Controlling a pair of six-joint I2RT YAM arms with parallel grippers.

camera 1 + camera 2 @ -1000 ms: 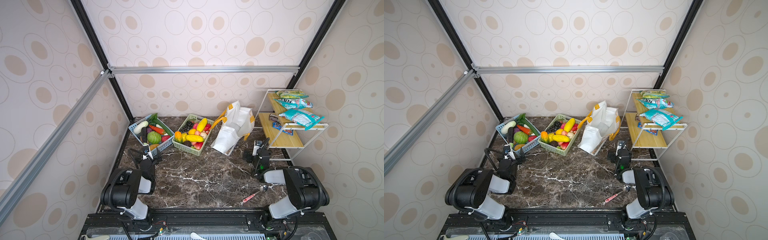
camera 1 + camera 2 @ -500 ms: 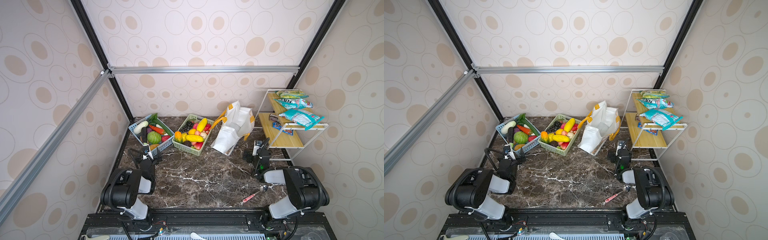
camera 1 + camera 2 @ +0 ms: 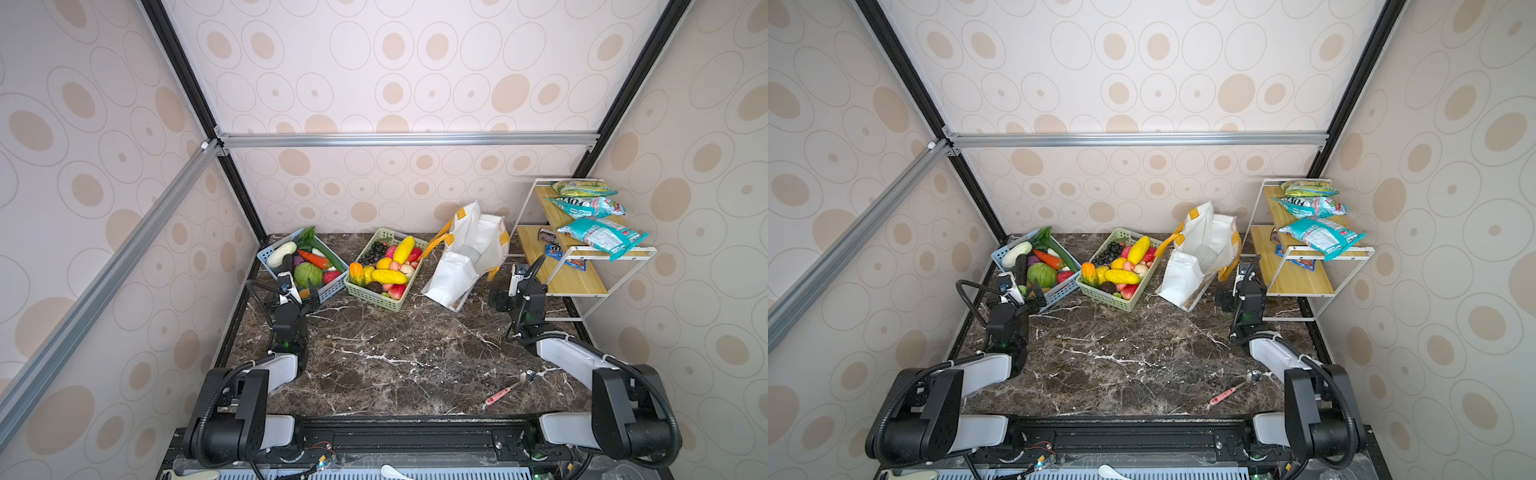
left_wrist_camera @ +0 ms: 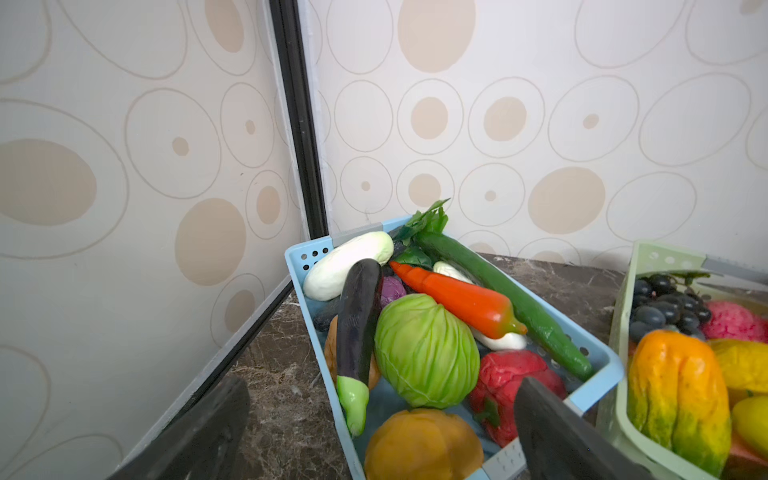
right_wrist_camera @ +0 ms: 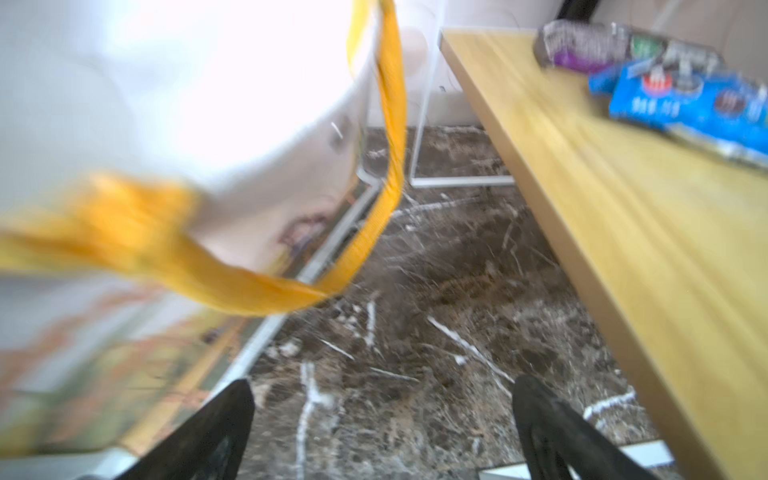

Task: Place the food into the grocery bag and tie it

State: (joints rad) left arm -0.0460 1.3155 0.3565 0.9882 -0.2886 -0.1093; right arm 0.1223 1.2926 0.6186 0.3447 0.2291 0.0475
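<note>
Now, left gripper point(image 4: 380, 388): spread, empty, at blue basket point(image 4: 598, 361) near edge
right gripper point(image 5: 382, 384): spread, empty, just right of grocery bag point(image 3: 451, 278)

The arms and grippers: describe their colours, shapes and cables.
Left arm and right arm match: bulky black joint housings, smooth white link shells, black cables looping outside, and a small green light near each wrist. Left gripper and right gripper each have two dark, flat, tapering fingers.
</note>
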